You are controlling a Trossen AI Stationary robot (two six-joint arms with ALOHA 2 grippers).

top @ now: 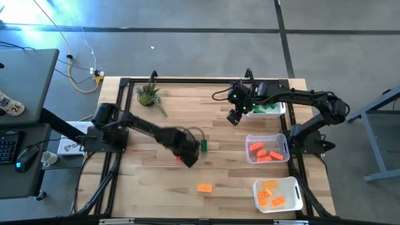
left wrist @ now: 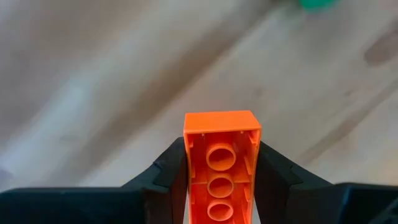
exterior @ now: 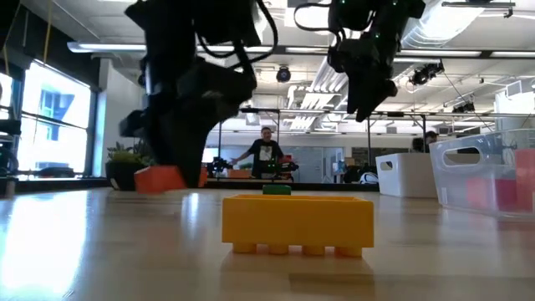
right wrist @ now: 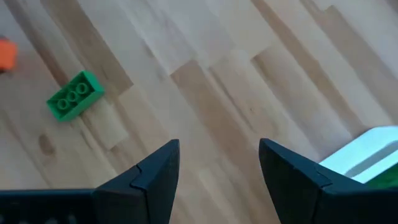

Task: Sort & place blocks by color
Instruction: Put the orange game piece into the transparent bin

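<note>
Red-orange plastic shows at the lower middle of the left wrist view: a red-orange brick (left wrist: 221, 165) is clamped between the closed fingers of the left gripper (top: 185, 156), its hollow underside turned toward the camera. The brick is held just above the wooden table (top: 162, 194), near its middle. The step in hand is judged to be a carry to the middle bin (top: 279, 140) on the right, where other red-orange bricks (top: 264, 153) are already gathered. For a clean drop, the brick is best lifted clear of the bin's wall and released only once it is over the bin's floor.

The right gripper (top: 235, 116) is held open and empty above the table beside the far bin (top: 281, 110), in which green pieces are seen. It hangs to the far side of the left arm's likely path, so little conflict is expected. A green brick (top: 203, 145) lies just right of the left gripper and should not be knocked. A yellow-orange brick (top: 204, 187) is left at the near edge, short of the near bin (top: 297, 184) of yellow-orange pieces. A potted plant (top: 149, 94) stands at the far left, well apart.
</note>
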